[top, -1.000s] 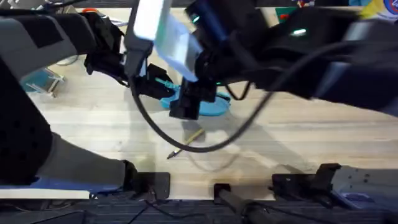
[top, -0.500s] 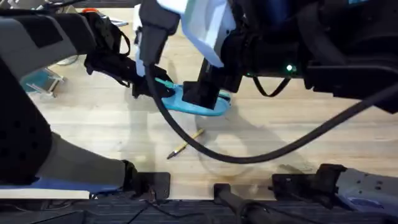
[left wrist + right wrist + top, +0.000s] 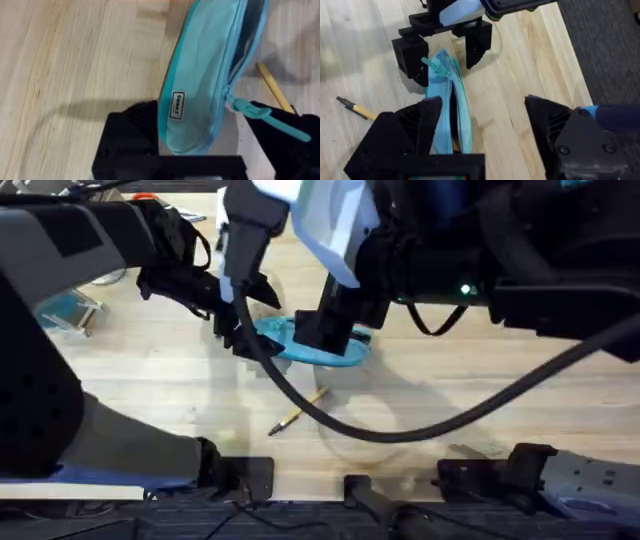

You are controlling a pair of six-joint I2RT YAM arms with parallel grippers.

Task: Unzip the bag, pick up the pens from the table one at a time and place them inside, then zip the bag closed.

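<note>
Since half a second ago, the left gripper [image 3: 200,155] has opened in place, fingers spread astride the bag's closed end, the zipper tab [image 3: 265,114] beside one. It should steady that end while the right gripper [image 3: 480,145], spread wide at the open end, comes away. A tan pen [image 3: 298,411] lies near on the table [image 3: 480,400]; a looping cable [image 3: 400,430] crosses above it.
</note>
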